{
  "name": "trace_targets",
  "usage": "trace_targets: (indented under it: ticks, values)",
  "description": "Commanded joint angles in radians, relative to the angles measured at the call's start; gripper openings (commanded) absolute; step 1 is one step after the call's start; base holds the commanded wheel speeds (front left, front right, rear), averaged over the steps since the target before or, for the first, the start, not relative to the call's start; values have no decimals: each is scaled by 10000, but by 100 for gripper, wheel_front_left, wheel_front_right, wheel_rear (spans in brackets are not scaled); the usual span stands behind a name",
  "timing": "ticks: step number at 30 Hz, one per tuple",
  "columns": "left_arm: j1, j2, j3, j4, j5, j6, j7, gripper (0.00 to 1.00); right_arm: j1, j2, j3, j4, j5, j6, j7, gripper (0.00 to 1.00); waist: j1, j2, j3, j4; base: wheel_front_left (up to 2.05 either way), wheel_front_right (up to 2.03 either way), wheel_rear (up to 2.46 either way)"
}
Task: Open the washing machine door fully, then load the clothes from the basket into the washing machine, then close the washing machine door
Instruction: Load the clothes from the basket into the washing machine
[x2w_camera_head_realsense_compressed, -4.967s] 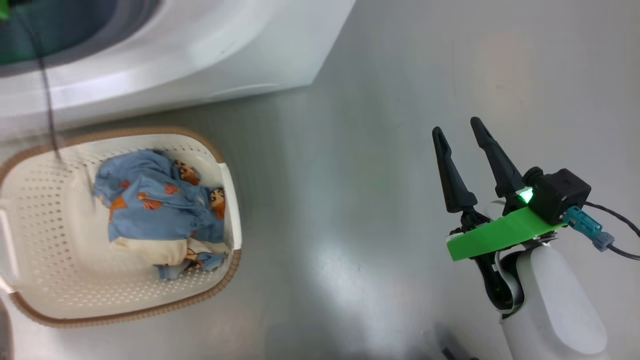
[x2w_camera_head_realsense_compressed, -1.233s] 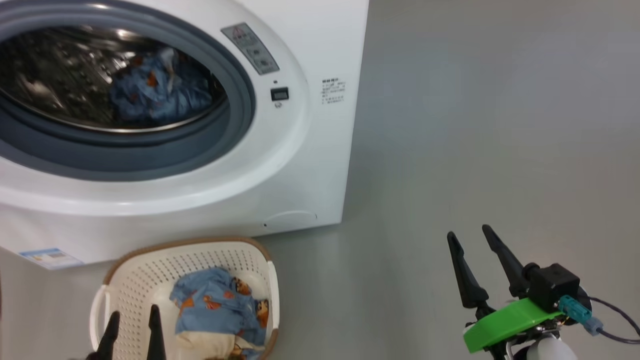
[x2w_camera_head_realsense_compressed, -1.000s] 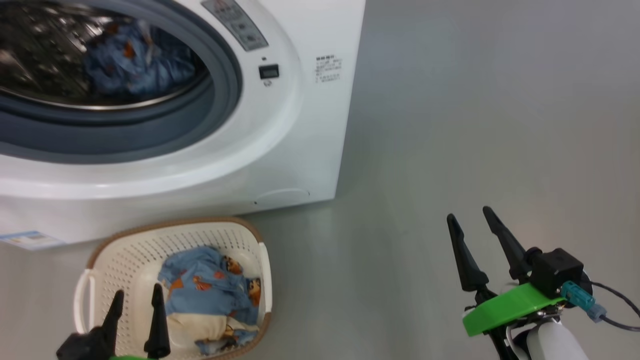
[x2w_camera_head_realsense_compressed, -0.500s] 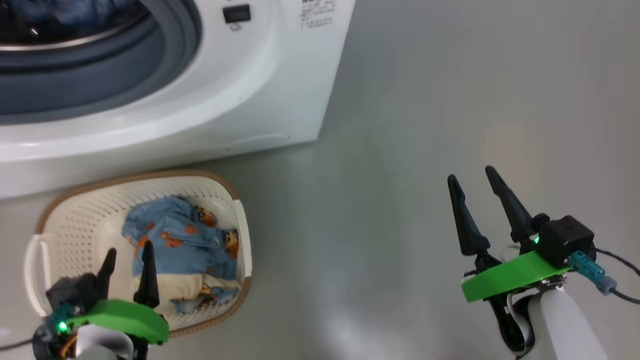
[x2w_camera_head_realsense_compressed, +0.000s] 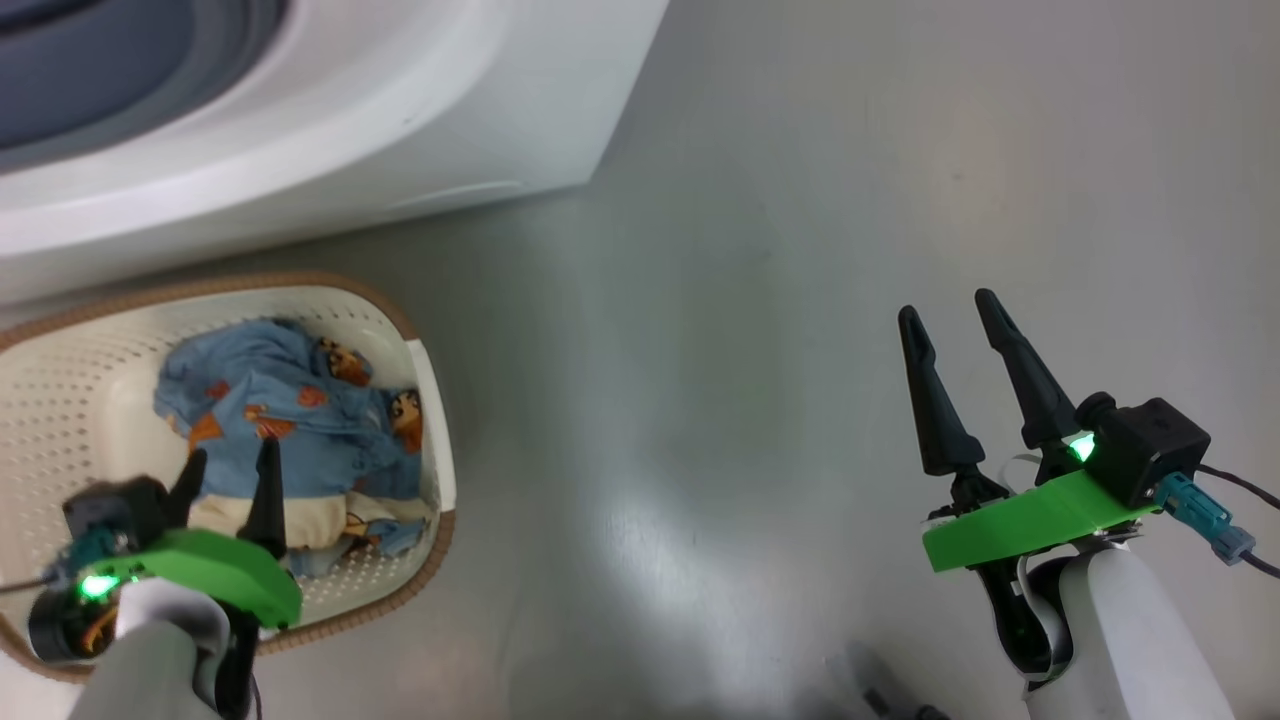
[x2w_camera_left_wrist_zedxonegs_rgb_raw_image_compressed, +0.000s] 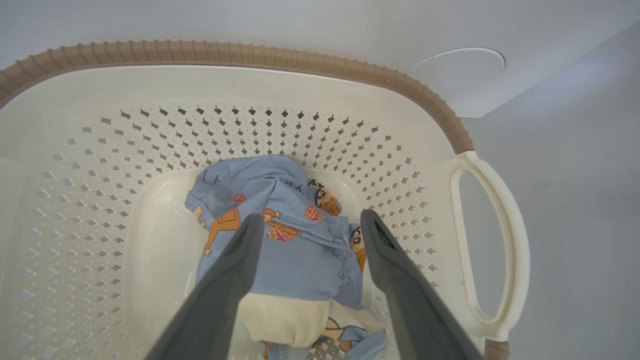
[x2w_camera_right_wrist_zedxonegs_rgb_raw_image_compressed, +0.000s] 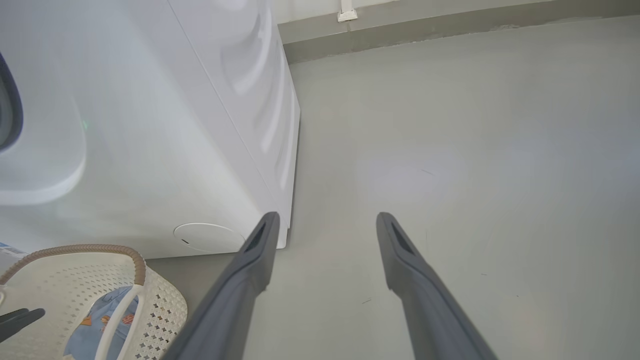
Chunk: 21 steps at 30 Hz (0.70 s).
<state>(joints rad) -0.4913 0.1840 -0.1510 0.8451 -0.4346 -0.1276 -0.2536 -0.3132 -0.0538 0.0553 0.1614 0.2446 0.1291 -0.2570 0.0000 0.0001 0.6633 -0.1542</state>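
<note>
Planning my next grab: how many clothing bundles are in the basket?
1: a crumpled light blue cartoon-print bundle with cream parts, in the cream perforated plastic basket's right half, under the open left gripper. It may hold several tangled garments.

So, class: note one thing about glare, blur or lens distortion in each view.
Head view: a pale glare patch on the glossy floor, and the washing machine looks soft. Left wrist view: the wide lens seems to bow the basket rim, while the clothes are sharp. Right wrist view: streaky reflections on the machine's side.
</note>
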Motion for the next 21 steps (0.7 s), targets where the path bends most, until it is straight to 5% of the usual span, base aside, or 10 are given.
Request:
trace_targets:
  ticks: [1, 21]
  values:
    - [-217, 431, 43, 212, -222, -29, -52, 100, 49, 36, 261, -257, 118, 16, -48, 100, 0, -1, 567, -166, 0, 0, 0]
    - [-2240, 1572, -1546, 1653, -1957, -30, 867, 100, -287, 36, 310, -653, 471, 16, -48, 100, 0, -1, 2410, -354, 0, 0, 0]
